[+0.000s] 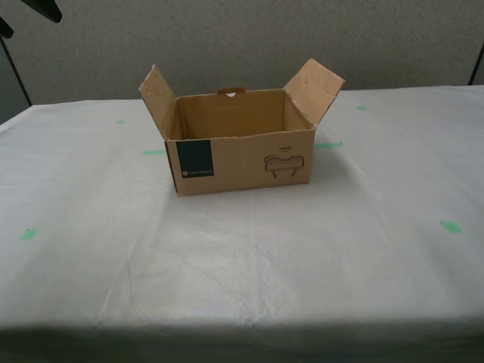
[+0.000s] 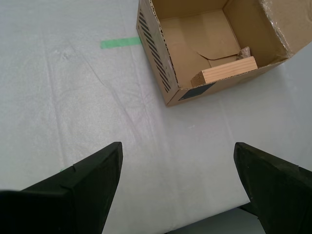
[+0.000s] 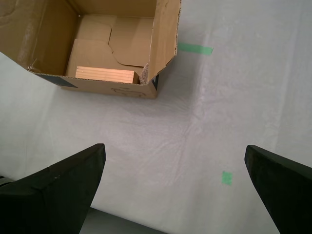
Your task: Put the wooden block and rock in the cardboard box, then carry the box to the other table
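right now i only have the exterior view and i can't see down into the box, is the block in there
Observer: Yes. The second wrist view shows the wooden block lying on the floor of the cardboard box, against its front wall.
Operator: and the rock
Observer: A speckled bit of the rock shows just behind the block; most of it is hidden.
Operator: grippers holding anything
Observer: No. My first gripper and my second gripper are both open and empty over the white cover, clear of the box.
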Motion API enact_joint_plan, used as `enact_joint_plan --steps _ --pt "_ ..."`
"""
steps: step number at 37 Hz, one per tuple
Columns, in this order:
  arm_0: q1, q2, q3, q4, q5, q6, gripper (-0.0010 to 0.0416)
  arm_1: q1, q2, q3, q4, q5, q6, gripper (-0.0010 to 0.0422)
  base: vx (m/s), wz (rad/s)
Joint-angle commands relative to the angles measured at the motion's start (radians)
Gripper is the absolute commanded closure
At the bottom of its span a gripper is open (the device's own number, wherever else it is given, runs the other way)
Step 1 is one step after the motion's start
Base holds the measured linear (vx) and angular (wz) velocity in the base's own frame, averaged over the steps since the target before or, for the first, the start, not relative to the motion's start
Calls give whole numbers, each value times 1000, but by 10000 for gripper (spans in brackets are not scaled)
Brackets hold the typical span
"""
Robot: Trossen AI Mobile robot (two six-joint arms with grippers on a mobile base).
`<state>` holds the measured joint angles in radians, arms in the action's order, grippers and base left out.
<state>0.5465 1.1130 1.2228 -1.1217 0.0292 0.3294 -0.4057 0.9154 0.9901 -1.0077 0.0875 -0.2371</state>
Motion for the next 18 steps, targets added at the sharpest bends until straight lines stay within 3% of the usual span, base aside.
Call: enact_joint_plan --steps 1,18 --pt "0 0 1 0 5 4 7 0 0 1 0 -2 2 103 0 0" --pt "0 0 1 0 5 4 7 0 0 1 0 -2 2 103 0 0"
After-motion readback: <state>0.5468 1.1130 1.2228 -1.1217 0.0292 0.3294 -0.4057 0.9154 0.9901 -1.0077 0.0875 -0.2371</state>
